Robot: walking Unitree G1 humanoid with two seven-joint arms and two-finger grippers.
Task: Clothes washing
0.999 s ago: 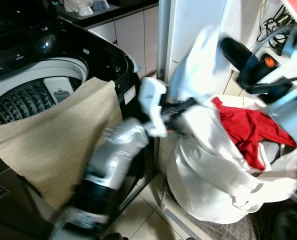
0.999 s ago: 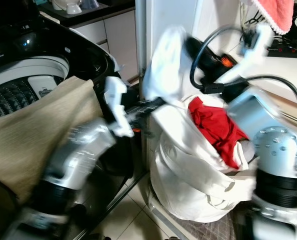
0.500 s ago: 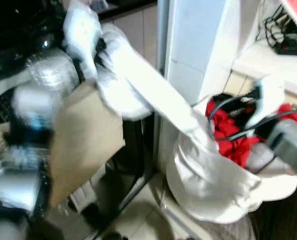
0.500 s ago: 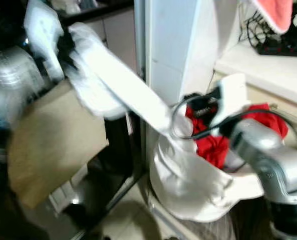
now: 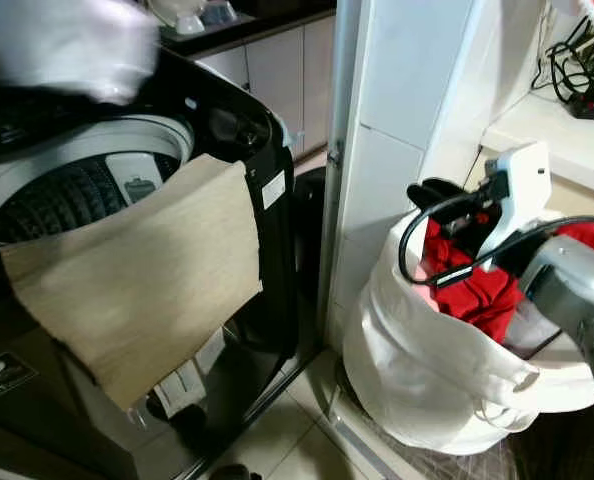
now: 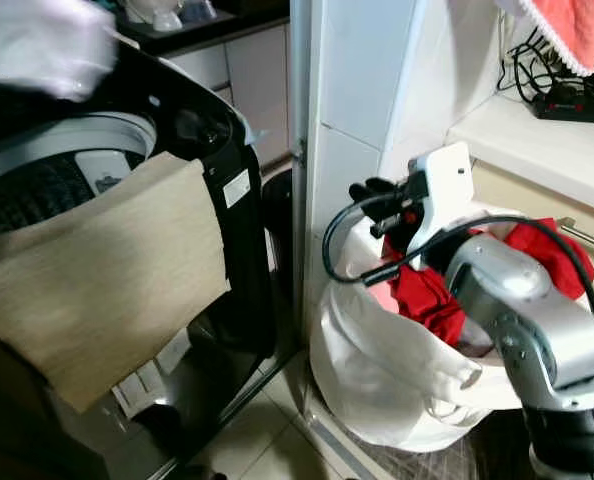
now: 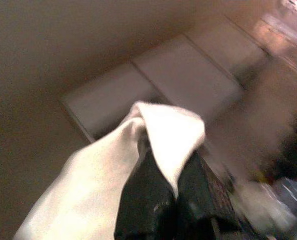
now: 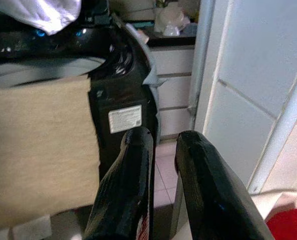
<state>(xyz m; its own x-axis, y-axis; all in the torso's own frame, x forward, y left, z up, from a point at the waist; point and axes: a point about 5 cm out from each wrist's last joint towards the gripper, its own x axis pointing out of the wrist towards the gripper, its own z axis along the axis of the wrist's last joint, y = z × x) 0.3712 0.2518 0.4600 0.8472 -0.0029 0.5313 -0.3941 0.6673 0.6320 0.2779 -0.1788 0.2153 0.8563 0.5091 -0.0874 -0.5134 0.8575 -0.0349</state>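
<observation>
Presently, item one: white garment (image 7: 158,135), pinched between the closed black fingers of the left gripper (image 7: 161,190) in its wrist view and seen as a blurred white mass at the upper left of the left eye view, above the open washing machine (image 5: 232,130); held high, by judgement, so it can drop into the drum (image 5: 67,195). Item two: beige cloth (image 5: 137,270), draped over the washer's front rim and hanging down the black front panel at left centre, outside the drum. Item three: white laundry bag (image 5: 417,370), lower right, standing on the tiled floor (image 5: 277,440) against the white wall, mouth open with a red garment (image 5: 472,290) on top, placed within reach for sorting. Right gripper (image 8: 161,145): empty, fingers nearly together with a narrow gap; the silver arm bends at the elbow over the bag, fingers pointing toward the washer.
</observation>
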